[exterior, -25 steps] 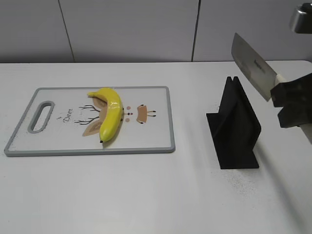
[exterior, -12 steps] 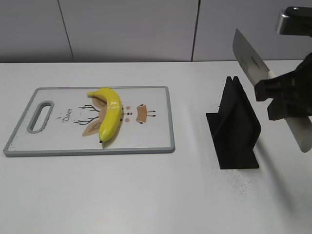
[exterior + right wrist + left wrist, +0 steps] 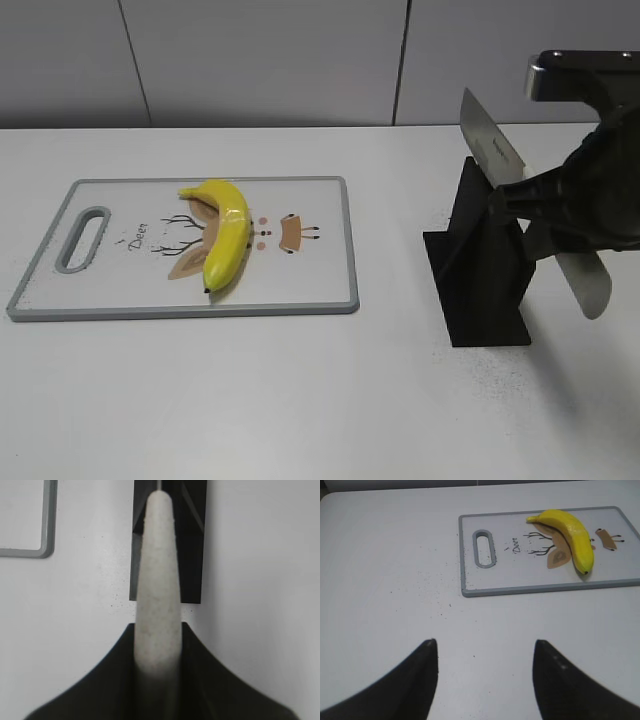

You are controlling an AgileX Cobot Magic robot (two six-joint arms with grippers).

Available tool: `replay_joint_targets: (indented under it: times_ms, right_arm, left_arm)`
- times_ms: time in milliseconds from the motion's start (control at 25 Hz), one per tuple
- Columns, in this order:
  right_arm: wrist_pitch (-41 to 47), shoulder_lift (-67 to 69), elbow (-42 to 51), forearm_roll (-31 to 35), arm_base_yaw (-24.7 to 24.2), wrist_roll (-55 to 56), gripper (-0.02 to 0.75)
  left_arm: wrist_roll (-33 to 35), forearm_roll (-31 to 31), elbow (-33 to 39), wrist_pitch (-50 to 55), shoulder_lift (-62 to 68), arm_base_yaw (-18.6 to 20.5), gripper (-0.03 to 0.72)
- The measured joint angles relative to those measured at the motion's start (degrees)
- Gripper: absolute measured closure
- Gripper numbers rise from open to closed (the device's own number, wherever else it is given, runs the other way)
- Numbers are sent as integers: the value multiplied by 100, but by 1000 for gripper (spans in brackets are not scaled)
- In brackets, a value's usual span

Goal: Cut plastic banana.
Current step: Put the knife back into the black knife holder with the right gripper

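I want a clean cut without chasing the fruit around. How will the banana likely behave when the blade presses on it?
The banana is curved, glossy and lies loose on the smooth cutting board, so it may slide or pivot. It looks like stiff plastic, probably light, with nothing steadying it.

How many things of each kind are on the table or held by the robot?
Banana: 1
Cutting board: 1
Black knife stand: 1
Knife, held in the right hand: 1
Total: 4

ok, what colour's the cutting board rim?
Grey rim around the white rectangular plastic cutting board, with a deer drawing printed on it. Clearest in the left wrist view.
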Motion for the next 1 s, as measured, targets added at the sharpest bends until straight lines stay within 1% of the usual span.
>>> replay_joint_targets:
  times_ms: [400,1000]
  right_arm:
    - [-34,62,0,-379,0,299,578]
    - [-63,62,0,-384,0,299,578]
  left_arm:
    - [0,0,0,-4,0,0,99]
    - [0,0,0,-4,0,0,99]
